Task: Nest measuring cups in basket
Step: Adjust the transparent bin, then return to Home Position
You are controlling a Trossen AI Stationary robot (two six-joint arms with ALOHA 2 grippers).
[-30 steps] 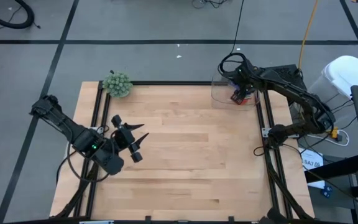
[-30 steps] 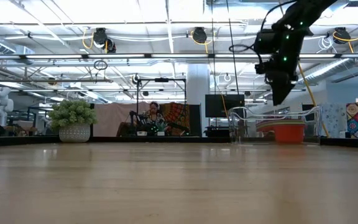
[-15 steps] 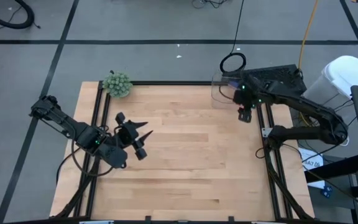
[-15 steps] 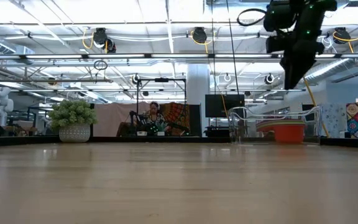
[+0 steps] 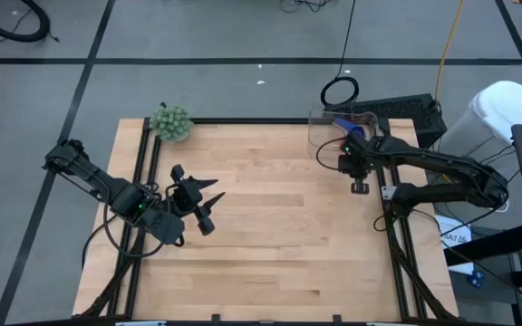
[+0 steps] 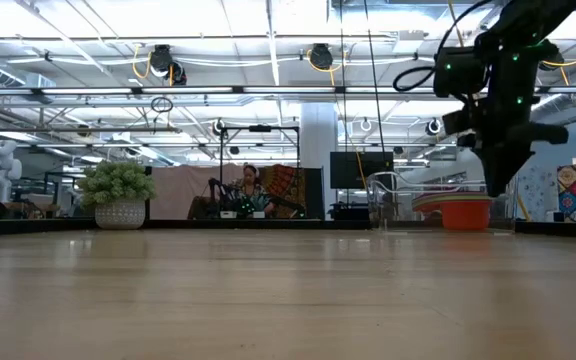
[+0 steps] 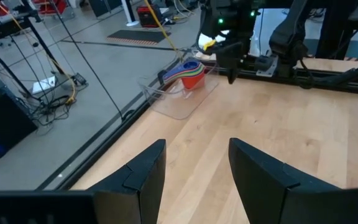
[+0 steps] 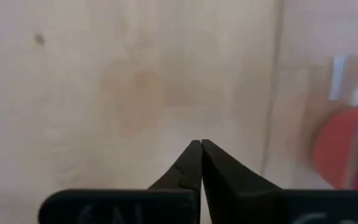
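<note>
The clear basket stands at the table's far right corner. The measuring cups sit nested inside it: a stack with blue on top, and orange and red below. My right gripper hangs shut, pointing down, just on the near side of the basket and above the table; the right wrist view shows its tips together and a red cup behind the basket wall. My left gripper stands open over the table's left part, holding nothing.
A green plant in a pale pot sits at the far left corner. Black frame rails run along the table's sides. Bare wood lies between the two arms. In the low view, a person sits in the room beyond the table.
My right gripper has come away from over the basket toward the table's near edge and has sunk, its wrist rolling as it went. The cups have stayed in the basket.
</note>
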